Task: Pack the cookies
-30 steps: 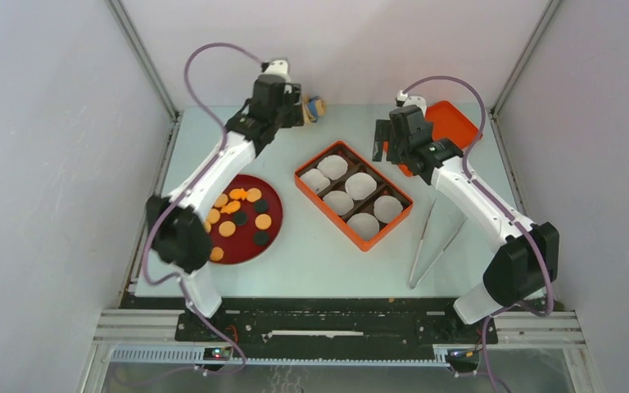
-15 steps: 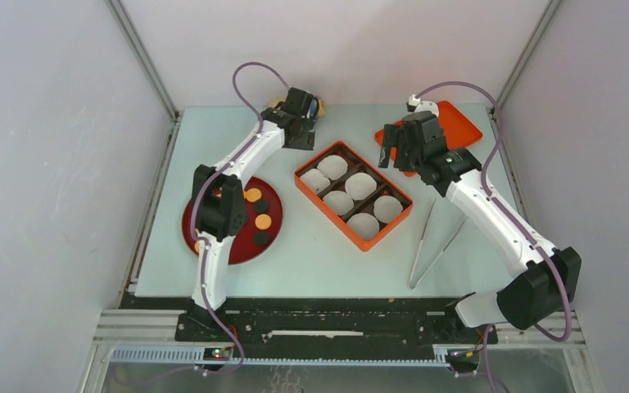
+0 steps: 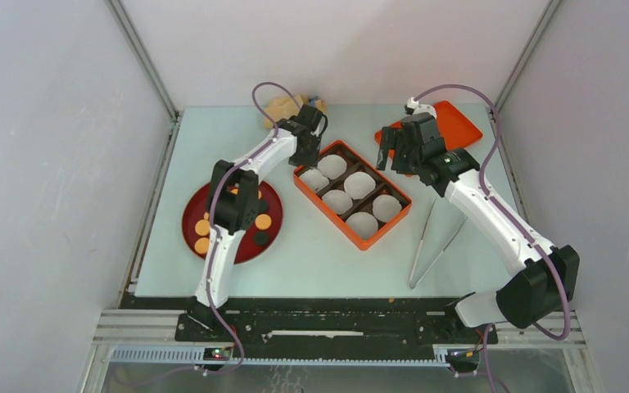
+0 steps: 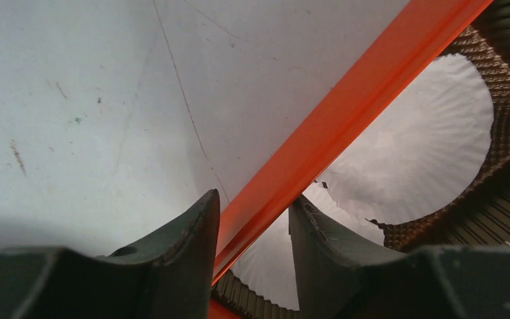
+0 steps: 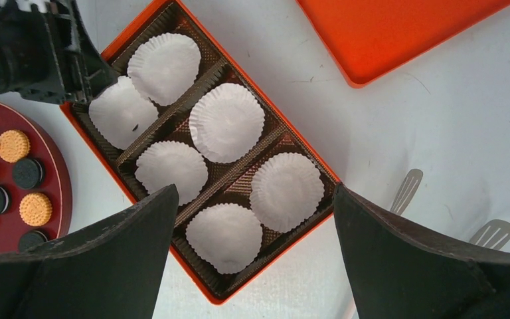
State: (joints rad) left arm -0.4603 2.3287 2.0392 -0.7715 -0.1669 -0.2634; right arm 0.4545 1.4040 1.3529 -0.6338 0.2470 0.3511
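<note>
The cookies [image 3: 262,222], tan and black discs plus orange star-like pieces, lie on a dark red plate [image 3: 242,250] at the left; they also show in the right wrist view [image 5: 14,145]. An orange box [image 3: 386,227] with several white paper liners sits mid-table. My left gripper [image 3: 309,155] is low at the box's far-left corner. Its fingers [image 4: 254,197] are closed on the orange rim [image 4: 345,113], one inside over a liner [image 4: 425,133], and hold the box by it. My right gripper [image 3: 395,151] hovers wide open and empty [image 5: 255,189] above the box [image 5: 239,70].
An orange lid [image 3: 450,123] lies at the back right, also seen in the right wrist view [image 5: 398,33]. Metal tongs [image 3: 434,241] rest right of the box. A tan soft toy [image 3: 282,108] sits at the back edge, behind the left gripper.
My left arm has swung from the back of the table down to the box's far-left corner, and its jaws have narrowed. The right arm shifted slightly right, then held still.
</note>
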